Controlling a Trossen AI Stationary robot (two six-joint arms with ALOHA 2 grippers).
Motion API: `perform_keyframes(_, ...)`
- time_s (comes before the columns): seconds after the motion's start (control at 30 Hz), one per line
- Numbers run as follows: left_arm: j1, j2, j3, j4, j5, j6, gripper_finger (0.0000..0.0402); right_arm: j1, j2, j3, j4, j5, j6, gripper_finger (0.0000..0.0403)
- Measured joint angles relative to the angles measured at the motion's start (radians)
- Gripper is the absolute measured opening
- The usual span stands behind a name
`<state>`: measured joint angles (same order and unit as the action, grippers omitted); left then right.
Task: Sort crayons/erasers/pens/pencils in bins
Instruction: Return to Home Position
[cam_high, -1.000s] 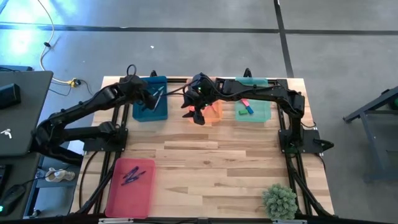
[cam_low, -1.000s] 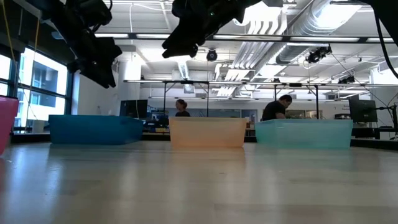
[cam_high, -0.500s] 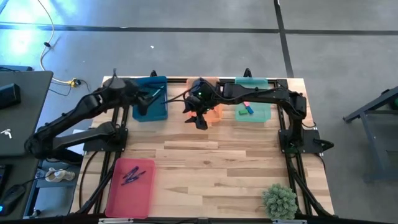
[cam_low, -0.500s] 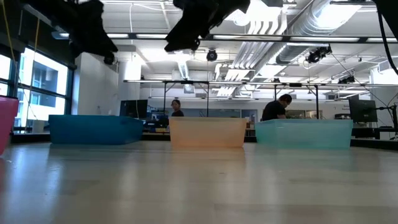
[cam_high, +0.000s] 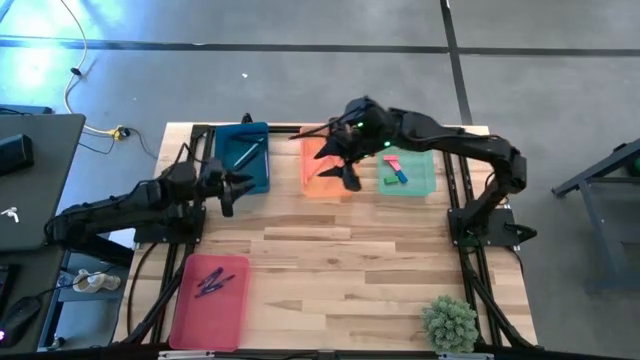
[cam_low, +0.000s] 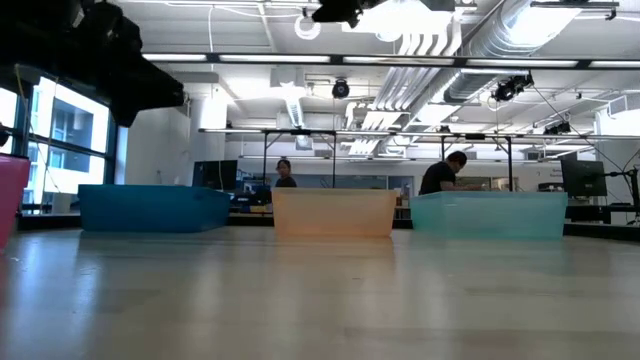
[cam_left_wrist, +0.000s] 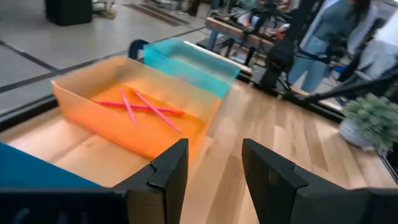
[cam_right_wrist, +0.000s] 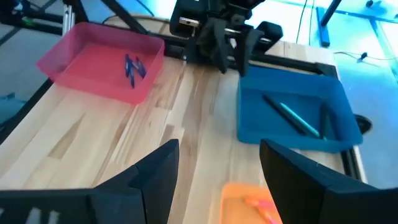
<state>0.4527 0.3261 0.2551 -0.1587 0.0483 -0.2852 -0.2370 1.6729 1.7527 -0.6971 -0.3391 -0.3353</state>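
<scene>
Four bins stand on the table: a teal-blue bin with teal sticks, an orange bin with pink sticks, a mint bin with a pink eraser and a blue eraser, and a pink-red bin with blue pens. My left gripper is open and empty at the blue bin's near edge; it also shows in its wrist view. My right gripper is open and empty above the orange bin; its wrist view shows it too.
A green plant stands at the table's near right corner. Bare wood lies between the far row of bins and the pink-red bin. A laptop sits off the table's left. People show in the room behind.
My left gripper has drawn back from above the teal-blue bin toward the table's near left. My right gripper has risen and gone toward the table's right, from the orange bin's left side to over its right part. Both have moved up in the low view.
</scene>
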Motion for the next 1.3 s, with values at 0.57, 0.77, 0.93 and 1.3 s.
perform_keyframes(0.57,-0.238,-0.114,-0.236,0.228,-0.087,0.021,0.0138,-0.070,-0.098,-0.159,-0.041,-0.011,-0.005,0.0217)
perform_keyframes(0.77,-0.291,-0.120,-0.243,0.227,-0.087,0.086,0.0138,-0.092,-0.254,-0.452,0.165,0.004,0.106,0.0217)
perform_keyframes(0.93,-0.313,-0.120,-0.243,0.230,-0.128,0.115,0.0138,-0.088,-0.452,-0.670,0.304,0.054,0.179,0.0217)
perform_keyframes(1.3,-0.323,-0.120,-0.243,0.323,-0.116,0.255,0.0138,-0.057,-0.921,-1.099,0.556,0.056,0.289,0.0217)
